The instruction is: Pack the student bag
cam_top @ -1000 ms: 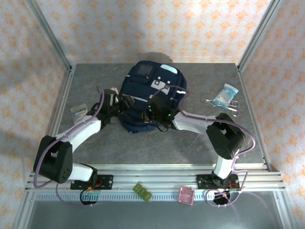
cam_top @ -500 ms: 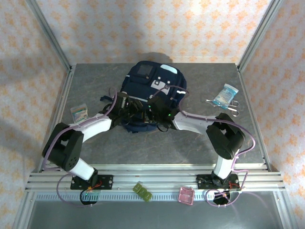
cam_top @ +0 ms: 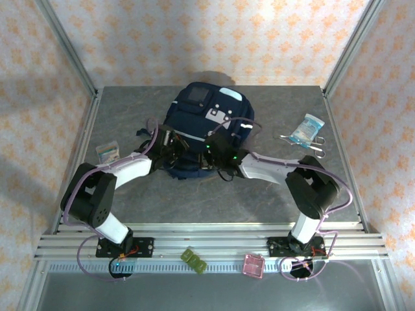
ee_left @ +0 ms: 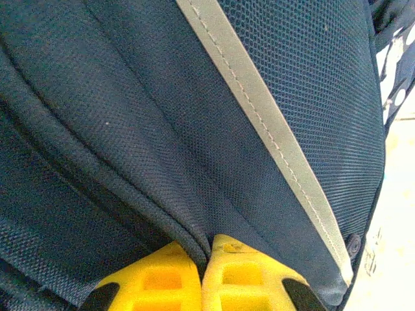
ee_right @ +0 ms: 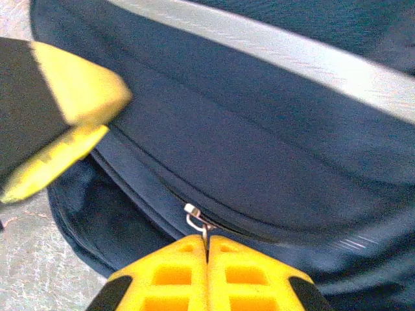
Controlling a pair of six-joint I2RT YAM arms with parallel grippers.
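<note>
— Navy cloth, close up in the left wrist view. Where does the student bag [cam_top: 206, 123] sit?

— From above, at the far middle of the grey table [cam_top: 259, 194]. Both arms reach in to the bag's near edge.

— And the left gripper [ee_left: 206, 256]?

— It is clamped on the bag. Its yellow fingers pinch a ridge of navy cloth just below the bag's pale grey stripe [ee_left: 272, 139]. From above that pinch is too small to make out.

— The right gripper [ee_right: 207, 249]?

— Closed as well, on the small metal zipper pull [ee_right: 194, 217] at the bag's near seam. The right wrist view gives that detail, and it also catches the left gripper's yellow fingertips against the bag's left side.

— Anything beside the bag?

— The overhead view adds a blue-and-white pouch [cam_top: 306, 127] and scissors [cam_top: 314, 144], both well to the right of the bag. A small packet [cam_top: 107, 152] lies to the bag's left.
</note>
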